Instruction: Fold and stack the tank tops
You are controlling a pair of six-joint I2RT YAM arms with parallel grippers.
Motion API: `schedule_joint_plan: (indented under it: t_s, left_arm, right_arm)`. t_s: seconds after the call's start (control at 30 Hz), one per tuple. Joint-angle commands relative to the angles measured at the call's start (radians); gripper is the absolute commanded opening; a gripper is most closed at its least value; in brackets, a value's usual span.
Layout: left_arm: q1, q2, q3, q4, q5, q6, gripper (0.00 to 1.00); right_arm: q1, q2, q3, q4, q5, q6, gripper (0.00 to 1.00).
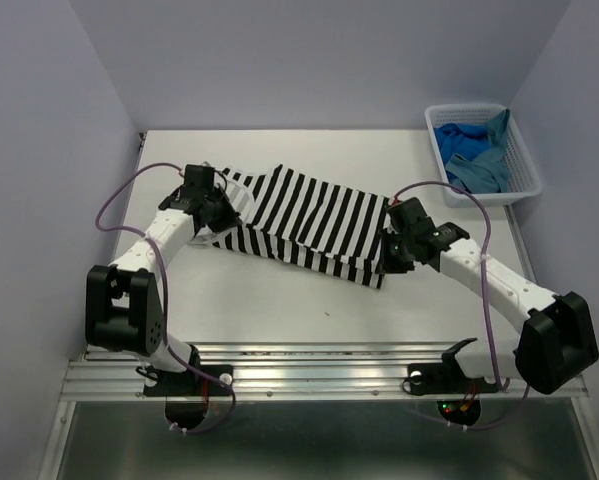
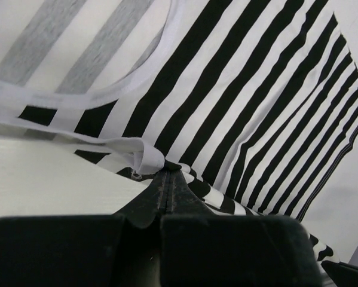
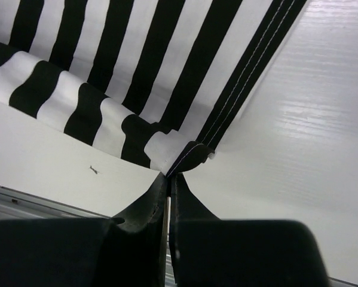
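The black-and-white striped tank top (image 1: 309, 222) lies stretched across the middle of the table, its near edge doubled over. My left gripper (image 1: 219, 212) is shut on its white-banded strap end (image 2: 144, 156). My right gripper (image 1: 391, 252) is shut on its hem corner (image 3: 187, 156). The striped fabric fills part of both wrist views (image 2: 238, 89) (image 3: 137, 66). The teal blue top (image 1: 484, 165) and the bright royal blue top (image 1: 457, 138) lie bunched in the white lattice basket at the back right.
The white plastic lattice basket (image 1: 527, 178) stands at the table's back right corner. A metal rail (image 1: 309, 372) runs along the near edge between the arm bases. Grey walls close in the back and both sides.
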Motion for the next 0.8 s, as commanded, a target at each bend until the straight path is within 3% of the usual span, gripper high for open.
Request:
schedule_joint_plan:
  t_s: [0.0, 0.3, 0.77]
  left_arm:
    - [-0.019, 0.076, 0.142, -0.006, 0.005, 0.056, 0.00]
    - [-0.052, 0.281, 0.378, -0.066, -0.009, 0.102, 0.00]
    - [-0.055, 0.536, 0.587, -0.105, -0.045, 0.122, 0.02]
  right_arm:
    - [-0.056, 0.031, 0.061, -0.011, -0.022, -0.063, 0.01]
    - [-0.151, 0.136, 0.121, 0.017, -0.016, -0.120, 0.01]
    - [-0.236, 0.326, 0.208, 0.098, 0.046, -0.111, 0.11]
